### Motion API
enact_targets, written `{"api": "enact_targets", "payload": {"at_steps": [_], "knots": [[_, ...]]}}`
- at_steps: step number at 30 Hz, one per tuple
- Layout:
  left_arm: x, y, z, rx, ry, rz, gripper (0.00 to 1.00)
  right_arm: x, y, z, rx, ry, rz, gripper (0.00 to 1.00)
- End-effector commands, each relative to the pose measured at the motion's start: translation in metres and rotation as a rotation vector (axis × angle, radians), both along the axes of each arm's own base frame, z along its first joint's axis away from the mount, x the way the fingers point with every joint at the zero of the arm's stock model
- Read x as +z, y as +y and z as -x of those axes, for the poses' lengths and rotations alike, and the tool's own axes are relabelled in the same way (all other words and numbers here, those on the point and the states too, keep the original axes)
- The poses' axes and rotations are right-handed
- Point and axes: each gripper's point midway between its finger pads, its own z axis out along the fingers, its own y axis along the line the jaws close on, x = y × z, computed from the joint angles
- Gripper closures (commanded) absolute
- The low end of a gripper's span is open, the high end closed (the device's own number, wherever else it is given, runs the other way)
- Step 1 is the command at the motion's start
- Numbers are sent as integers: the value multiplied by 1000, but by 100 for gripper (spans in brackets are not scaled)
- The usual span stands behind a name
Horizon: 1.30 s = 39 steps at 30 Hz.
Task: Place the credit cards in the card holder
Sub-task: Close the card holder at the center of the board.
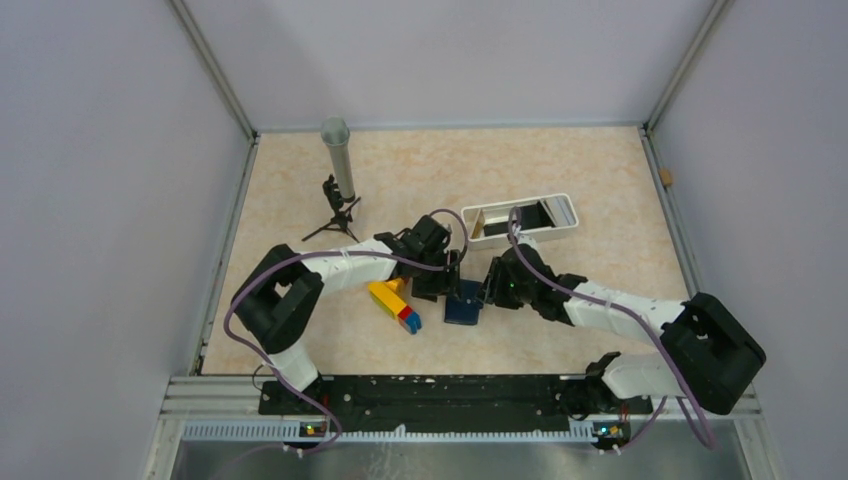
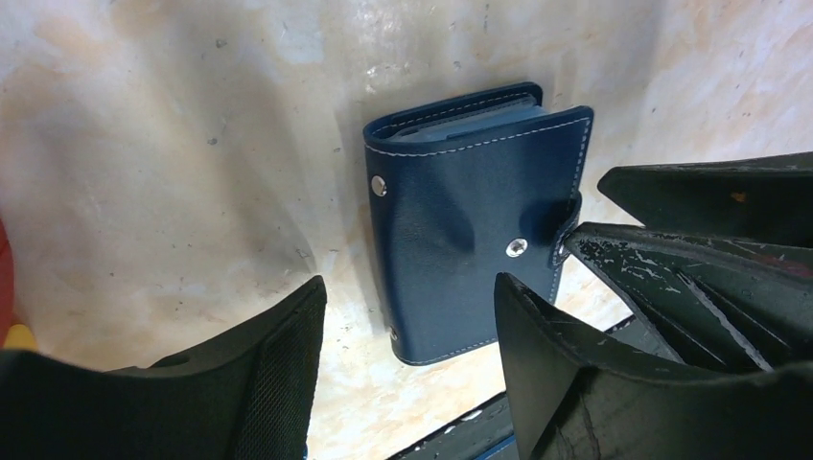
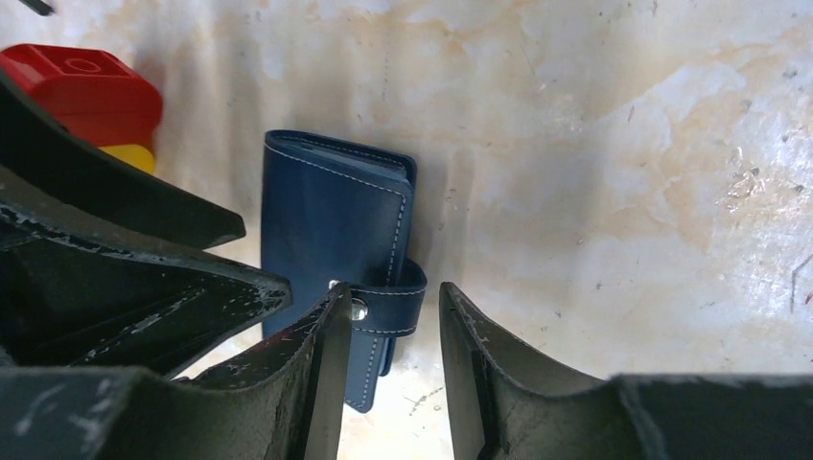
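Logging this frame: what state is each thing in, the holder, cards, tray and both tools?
card holder, folded shut, strap looks unsnapped.
left tool, open above the card holder.
right tool, open, astride the strap.
white tray, upright, open top.
yellow-gold card, in the white tray, not yet in the card holder.
toy bricks, joined, lying flat.

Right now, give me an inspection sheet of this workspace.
Surface: beige marbled table, scuffed.
Job's things: wallet closed, lying flat, strap across it; gold card and darker card seem to stand in the tray, too small to be sure.
Clutter: white tray; bricks; grey cylinder on a tripod.
Grippers: left gripper open over the wallet; right gripper open, astride the strap.
Cables: purple cables looped along both arms.
Surroundings: grey walls, metal frame.
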Motion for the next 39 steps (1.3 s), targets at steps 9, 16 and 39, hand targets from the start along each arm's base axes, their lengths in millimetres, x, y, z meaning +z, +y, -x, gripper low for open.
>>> {"api": "enact_targets", "payload": {"at_steps": [9, 16, 39], "knots": [[-17, 2, 13, -4, 43, 28, 40, 1, 14, 0, -44, -3, -45, 61], [-20, 0, 17, -12, 53, 45, 47, 3, 24, 0, -52, -5, -99, 63], [-43, 16, 22, 24, 84, -45, 71, -7, 29, 11, -34, 8, -46, 70]]}}
